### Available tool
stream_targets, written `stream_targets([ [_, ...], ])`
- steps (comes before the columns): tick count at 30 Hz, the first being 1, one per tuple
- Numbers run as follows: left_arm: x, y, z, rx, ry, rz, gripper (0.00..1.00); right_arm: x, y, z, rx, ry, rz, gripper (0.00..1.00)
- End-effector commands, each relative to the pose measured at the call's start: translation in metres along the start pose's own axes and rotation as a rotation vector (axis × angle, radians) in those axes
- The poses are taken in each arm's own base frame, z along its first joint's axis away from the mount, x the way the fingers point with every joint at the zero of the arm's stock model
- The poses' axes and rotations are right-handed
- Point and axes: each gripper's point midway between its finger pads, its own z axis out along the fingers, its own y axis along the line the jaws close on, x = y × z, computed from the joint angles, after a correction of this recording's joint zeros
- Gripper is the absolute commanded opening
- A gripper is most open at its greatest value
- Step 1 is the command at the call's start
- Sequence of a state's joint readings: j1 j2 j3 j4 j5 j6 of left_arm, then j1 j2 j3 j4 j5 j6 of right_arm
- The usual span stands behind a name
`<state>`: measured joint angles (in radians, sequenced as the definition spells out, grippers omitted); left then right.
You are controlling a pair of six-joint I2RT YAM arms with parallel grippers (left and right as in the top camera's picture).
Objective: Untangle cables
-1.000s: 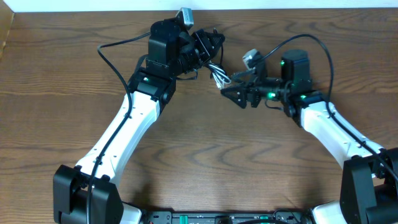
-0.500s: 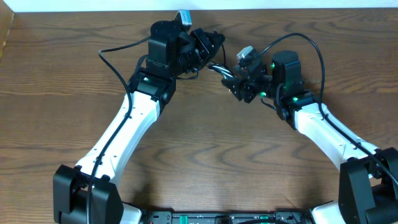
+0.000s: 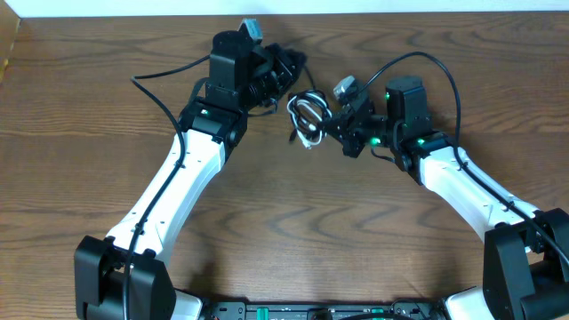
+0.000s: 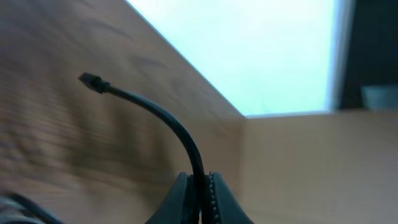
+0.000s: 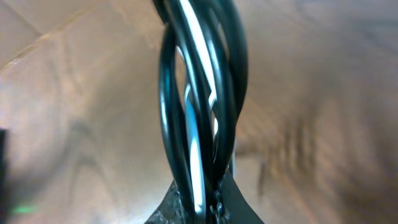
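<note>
The cables [image 3: 308,116] form a small tangle of black and white loops held in the air between my two grippers at the back of the table. My left gripper [image 3: 292,73] is shut on the thin black cable [image 4: 180,132], whose free end with a small plug [image 4: 92,81] arcs up and to the left in the left wrist view. My right gripper [image 3: 332,124] is shut on the bundle of loops [image 5: 202,93], black strands with a white strand between them rising from its jaws. The tangle's far side is hidden behind the fingers.
The brown wooden table [image 3: 293,222] spreads below both arms. A pale wall runs along its far edge [image 3: 400,7]. Thick black cords [image 3: 160,89] fixed to the arms loop beside each wrist. A dark rail [image 3: 320,311] sits at the front edge.
The right gripper has closed on the tangle's loops. The left gripper has drawn slightly left and toward the front with the black cable. The tangle now hangs as a rounder loop.
</note>
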<state>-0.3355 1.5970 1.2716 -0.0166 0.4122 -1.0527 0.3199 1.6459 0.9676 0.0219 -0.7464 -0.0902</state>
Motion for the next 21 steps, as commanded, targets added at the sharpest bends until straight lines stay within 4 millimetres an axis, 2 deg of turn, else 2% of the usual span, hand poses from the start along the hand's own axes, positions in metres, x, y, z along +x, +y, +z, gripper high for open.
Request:
stream_targets([
  [1, -0.037, 0.022, -0.013, -0.151, -0.200, 0.116, 0.08, 0.003, 0.027, -0.001, -0.148, 0.011, 0.034, 0.01],
  [4, -0.034, 0.027, -0.011, -0.177, -0.175, 0.230, 0.11, 0.004, 0.033, -0.004, -0.170, 0.018, 0.043, 0.01],
  [6, -0.025, 0.029, -0.009, -0.182, -0.126, 0.308, 0.12, 0.002, 0.035, -0.005, -0.169, 0.014, 0.039, 0.01],
  [14, 0.035, 0.037, 0.001, -0.136, 0.150, 0.430, 0.17, -0.005, 0.034, -0.010, -0.161, -0.003, 0.051, 0.01],
  [16, 0.043, 0.040, 0.004, -0.148, 0.173, 0.429, 0.33, -0.005, 0.034, -0.010, -0.161, -0.003, 0.056, 0.01],
  [17, 0.045, 0.041, 0.004, -0.150, 0.179, 0.436, 0.45, -0.005, 0.034, -0.010, -0.161, -0.002, 0.063, 0.01],
  [18, 0.046, 0.042, 0.006, -0.152, 0.182, 0.450, 0.61, -0.005, 0.034, -0.011, -0.160, -0.002, 0.067, 0.01],
  [19, 0.046, 0.043, 0.006, -0.152, 0.182, 0.472, 0.81, -0.005, 0.033, -0.011, -0.156, -0.001, 0.080, 0.01],
  [20, 0.042, 0.045, 0.006, -0.165, 0.169, 0.497, 0.91, -0.005, 0.032, -0.011, -0.152, -0.002, 0.093, 0.01],
  [21, 0.036, 0.049, 0.004, -0.190, 0.147, 0.531, 0.93, -0.005, 0.029, -0.012, -0.142, -0.001, 0.114, 0.01],
])
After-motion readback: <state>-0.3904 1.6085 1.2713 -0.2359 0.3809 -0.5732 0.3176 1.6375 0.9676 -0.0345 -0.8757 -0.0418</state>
